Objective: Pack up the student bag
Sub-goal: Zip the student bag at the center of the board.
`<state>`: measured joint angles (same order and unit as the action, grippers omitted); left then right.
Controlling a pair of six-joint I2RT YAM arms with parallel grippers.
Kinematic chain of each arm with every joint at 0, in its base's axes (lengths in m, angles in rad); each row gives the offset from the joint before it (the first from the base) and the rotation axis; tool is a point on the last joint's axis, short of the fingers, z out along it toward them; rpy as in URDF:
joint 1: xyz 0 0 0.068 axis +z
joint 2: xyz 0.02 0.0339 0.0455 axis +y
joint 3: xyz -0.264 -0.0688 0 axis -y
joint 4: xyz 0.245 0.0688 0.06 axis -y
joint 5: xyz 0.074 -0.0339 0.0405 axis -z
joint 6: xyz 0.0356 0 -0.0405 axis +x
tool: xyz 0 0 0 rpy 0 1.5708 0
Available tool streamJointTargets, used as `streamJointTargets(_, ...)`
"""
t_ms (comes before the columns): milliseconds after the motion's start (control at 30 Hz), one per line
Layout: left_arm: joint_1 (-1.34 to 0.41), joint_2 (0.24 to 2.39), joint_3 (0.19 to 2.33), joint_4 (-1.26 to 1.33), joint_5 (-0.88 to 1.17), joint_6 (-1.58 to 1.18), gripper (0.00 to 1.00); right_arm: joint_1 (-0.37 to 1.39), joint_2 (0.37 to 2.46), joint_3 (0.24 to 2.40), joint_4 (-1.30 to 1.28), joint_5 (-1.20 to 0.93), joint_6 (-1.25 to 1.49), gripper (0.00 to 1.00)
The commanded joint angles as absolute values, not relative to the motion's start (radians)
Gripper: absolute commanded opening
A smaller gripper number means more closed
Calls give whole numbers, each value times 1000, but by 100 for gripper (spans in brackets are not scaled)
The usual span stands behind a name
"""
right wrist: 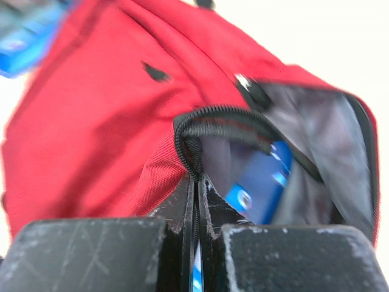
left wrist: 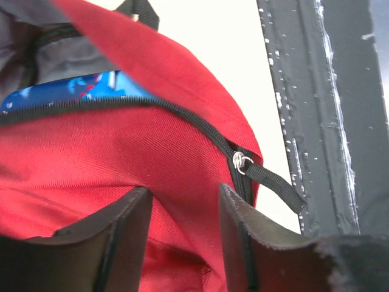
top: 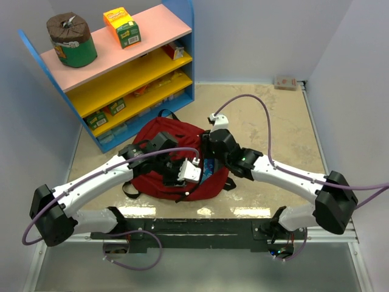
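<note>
The dark-red student bag [top: 159,135] lies in the middle of the table with its main zipper open. A blue object [top: 208,168] sits inside the opening, and it also shows in the left wrist view [left wrist: 67,91] and the right wrist view [right wrist: 262,181]. My left gripper [top: 182,174] is open, its fingers [left wrist: 130,214] spread just over the bag's red front fabric [left wrist: 121,152], near the zipper pull [left wrist: 242,162]. My right gripper [top: 210,159] is shut, pinching the black zipper edge [right wrist: 193,146] of the bag's opening and holding it up.
A blue shelf unit [top: 182,36] with pink and yellow boards stands at the back left, holding a green cylinder [top: 73,41], an orange-green box [top: 121,27] and small items. A small box [top: 285,82] lies at the far right. The table's dark front rail [left wrist: 322,91] is close.
</note>
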<state>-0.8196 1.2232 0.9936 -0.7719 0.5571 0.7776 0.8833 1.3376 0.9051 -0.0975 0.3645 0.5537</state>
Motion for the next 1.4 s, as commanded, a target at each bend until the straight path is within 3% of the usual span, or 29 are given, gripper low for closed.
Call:
streamJointTargets(0, -828, 1170, 1005, -752, 586, 730, 48, 859, 1354, 995, 70, 344, 469, 0)
streamJointTargets(300, -819, 1124, 943, -724, 583, 716, 42, 861, 1368, 965, 42, 350, 488, 0)
streamJointTargets(533, -810, 1103, 943, -736, 588, 709, 49, 868, 1222, 957, -392, 528, 606, 0)
streamJointTargets(700, -781, 1077, 936, -721, 614, 660, 60, 884, 1065, 989, -480, 471, 559, 27)
streamJointTargets(733, -775, 1072, 936, -718, 618, 647, 68, 890, 1045, 1009, -497, 457, 546, 30)
streamJointTargets(800, -753, 1056, 928, -713, 635, 623, 61, 908, 1032, 1064, -547, 422, 503, 38)
streamJointTargets(867, -730, 1039, 913, -709, 644, 612, 41, 965, 1005, 1083, -558, 402, 474, 45)
streamJointTargets(900, -723, 1019, 894, -710, 649, 614, 35, 995, 994, 1074, -551, 399, 453, 48)
streamJointTargets(1000, -689, 983, 870, -732, 676, 641, 31, 1118, 980, 1054, -517, 336, 402, 54)
streamJointTargets(1133, -663, 948, 870, -778, 715, 669, 60, 1256, 1012, 1026, -462, 189, 338, 56)
streamJointTargets(1367, -632, 893, 864, -813, 695, 712, 59, 1397, 1135, 974, -325, 170, 278, 56)
